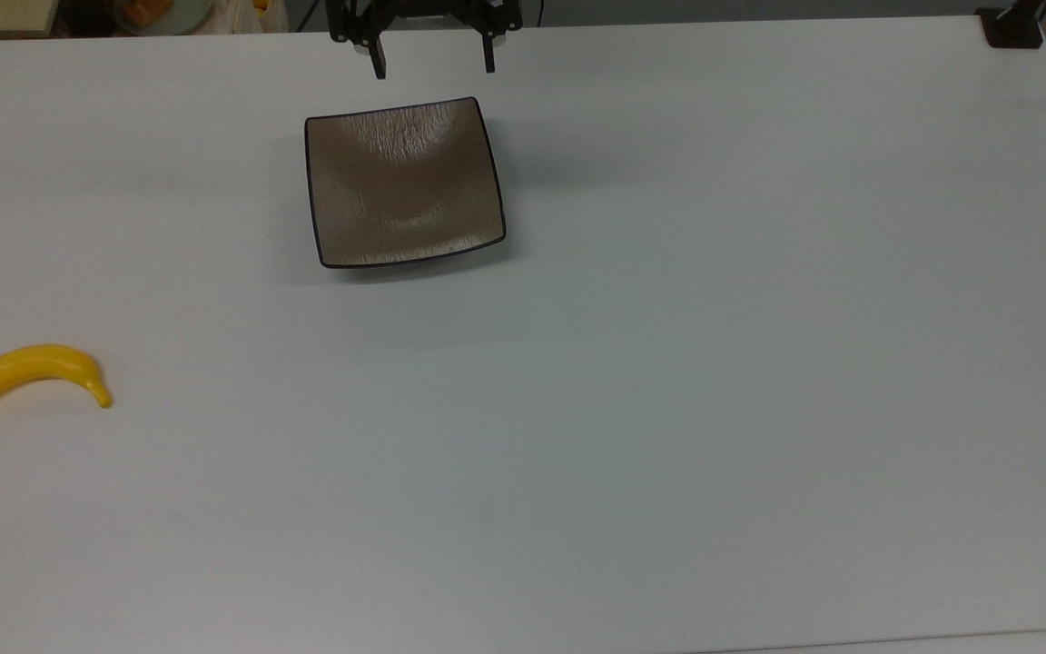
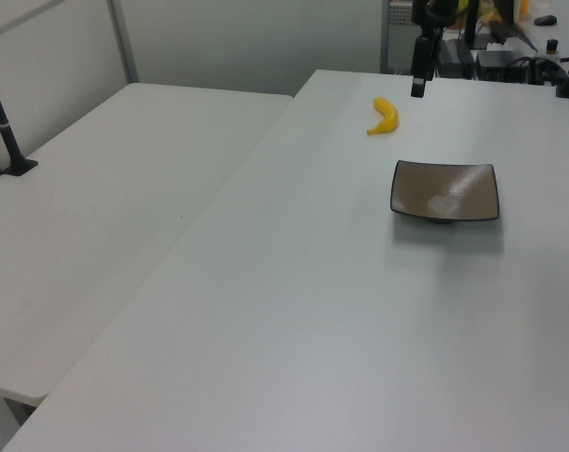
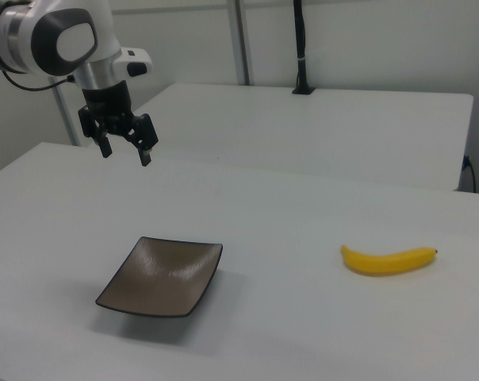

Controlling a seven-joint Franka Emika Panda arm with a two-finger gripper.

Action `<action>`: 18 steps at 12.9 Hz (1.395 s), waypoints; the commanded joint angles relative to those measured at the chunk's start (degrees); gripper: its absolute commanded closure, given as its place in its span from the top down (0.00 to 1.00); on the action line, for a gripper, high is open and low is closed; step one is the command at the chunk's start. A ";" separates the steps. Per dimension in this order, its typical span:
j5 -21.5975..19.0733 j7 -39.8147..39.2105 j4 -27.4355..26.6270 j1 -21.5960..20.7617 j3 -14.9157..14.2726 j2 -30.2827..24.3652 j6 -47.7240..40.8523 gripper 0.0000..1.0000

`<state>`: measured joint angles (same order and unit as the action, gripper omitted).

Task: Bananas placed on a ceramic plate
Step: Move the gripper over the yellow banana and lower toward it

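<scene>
Nothing is done yet by my reading: the banana lies at the right view's right, well apart from the bare ceramic plate (image 3: 162, 276), my gripper (image 3: 126, 150) spread wide and empty at upper left.

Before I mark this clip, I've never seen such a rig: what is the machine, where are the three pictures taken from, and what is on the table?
The machine is a single robot arm, white and grey, ending in a black gripper with two fingers. They stand apart, open, and hold nothing.

One picture looks down from above the white table. The other two look across it from opposite sides.

Two things lie on the table: a square brown plate with a dark rim, bare, and a yellow banana, well apart from the plate. In the top view the banana is at the left edge and the gripper hangs above the table just beyond the plate's far side.
</scene>
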<state>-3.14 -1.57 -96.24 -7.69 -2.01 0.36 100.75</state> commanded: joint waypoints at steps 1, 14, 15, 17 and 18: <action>0.59 0.25 -0.35 2.06 0.17 0.25 0.85 1.00; 0.24 30.64 24.07 18.93 -0.89 19.75 3.82 1.00; 0.07 33.10 24.95 20.16 -0.89 21.16 5.32 1.00; 0.06 36.10 27.41 21.92 -0.80 24.93 8.13 1.00; 0.06 36.63 28.99 22.88 -0.71 27.04 8.93 1.00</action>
<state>-3.14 31.49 -72.65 13.44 -3.04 21.94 107.94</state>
